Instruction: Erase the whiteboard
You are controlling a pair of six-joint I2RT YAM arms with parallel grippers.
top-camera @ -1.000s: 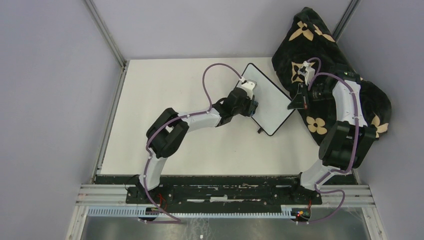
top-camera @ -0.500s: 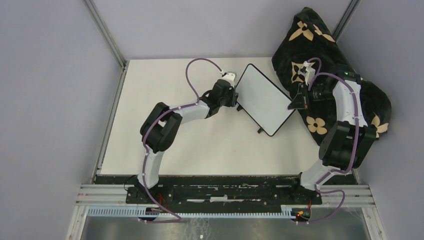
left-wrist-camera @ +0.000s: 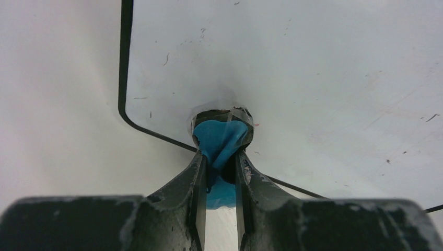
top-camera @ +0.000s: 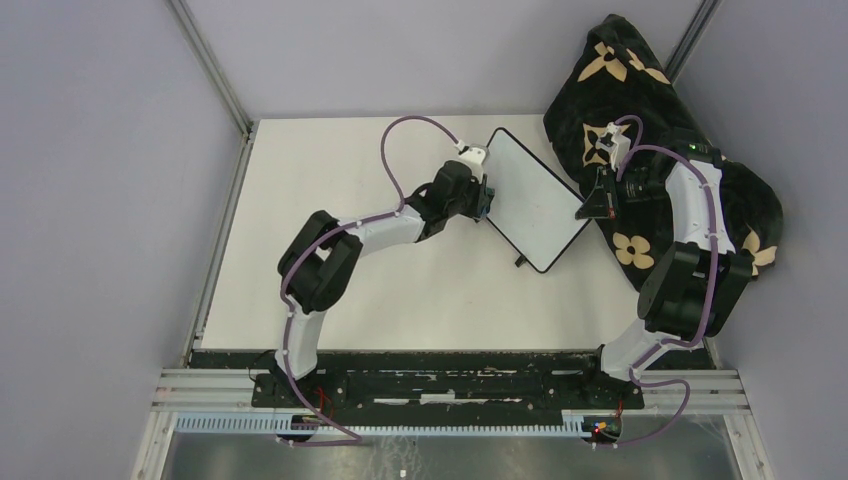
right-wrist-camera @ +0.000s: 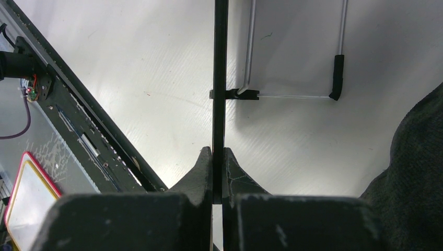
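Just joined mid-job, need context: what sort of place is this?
Probably a lab test cell: bare grey walls around a white table, left arm and right arm bolted to a metal rail.

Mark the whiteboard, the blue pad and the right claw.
whiteboard (top-camera: 535, 200), top external view, middle of white face.
blue pad (left-wrist-camera: 219, 137), left wrist view, its folded front.
right claw (right-wrist-camera: 218, 151), right wrist view, between its fingertips.

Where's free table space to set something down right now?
Two bare patches on the white tabletop: far-left, between the grey wall and the left arm; and the near strip between the black base rail and the small black-framed whiteboard. Crowded far-right: whiteboard, left claw with its blue wipe, right claw clamping the frame, black flowered blanket.
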